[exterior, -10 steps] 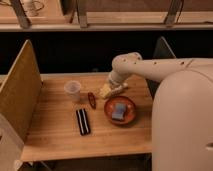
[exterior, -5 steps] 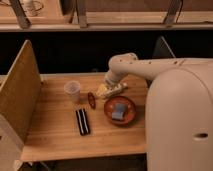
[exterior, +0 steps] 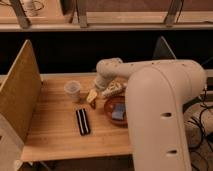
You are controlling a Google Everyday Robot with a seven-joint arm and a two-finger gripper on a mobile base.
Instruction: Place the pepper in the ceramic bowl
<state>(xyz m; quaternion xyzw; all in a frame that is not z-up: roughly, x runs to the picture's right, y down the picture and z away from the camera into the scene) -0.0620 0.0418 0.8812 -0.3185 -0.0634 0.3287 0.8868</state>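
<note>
The ceramic bowl is round, shallow and orange-brown. It sits on the wooden table right of centre and holds a blue block. My gripper reaches down from the white arm toward the tabletop just left of the bowl, between the bowl and a small cup. The pepper does not show clearly; the spot where it lay is partly covered by the gripper's tan tip.
A translucent whitish cup stands left of the gripper. A black striped bar lies in front of it. A tall wooden board walls the table's left side. The table ends at a front edge below the bar.
The gripper has moved left and down toward the red-brown pepper. The pepper showed before and is now partly covered.
</note>
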